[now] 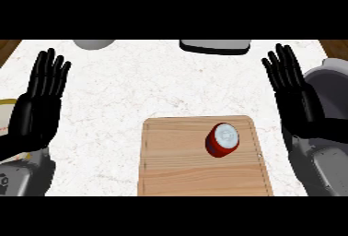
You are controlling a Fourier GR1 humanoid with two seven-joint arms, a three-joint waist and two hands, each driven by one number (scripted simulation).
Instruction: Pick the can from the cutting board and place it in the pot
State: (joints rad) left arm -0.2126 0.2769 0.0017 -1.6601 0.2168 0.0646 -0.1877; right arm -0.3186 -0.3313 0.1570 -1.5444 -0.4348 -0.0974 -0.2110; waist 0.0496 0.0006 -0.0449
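A red can with a silver top stands on the right part of a wooden cutting board, low in the middle of the view. A grey pot sits at the right edge, partly hidden behind my right hand. That hand is open, fingers straight and pointing up, to the right of the can and apart from it. My left hand is open too, fingers up, at the left edge, far from the board.
At the counter's far edge lie a grey round object and a dark-rimmed grey dish. A yellowish rim peeks out behind my left hand. White marble counter spreads between the hands.
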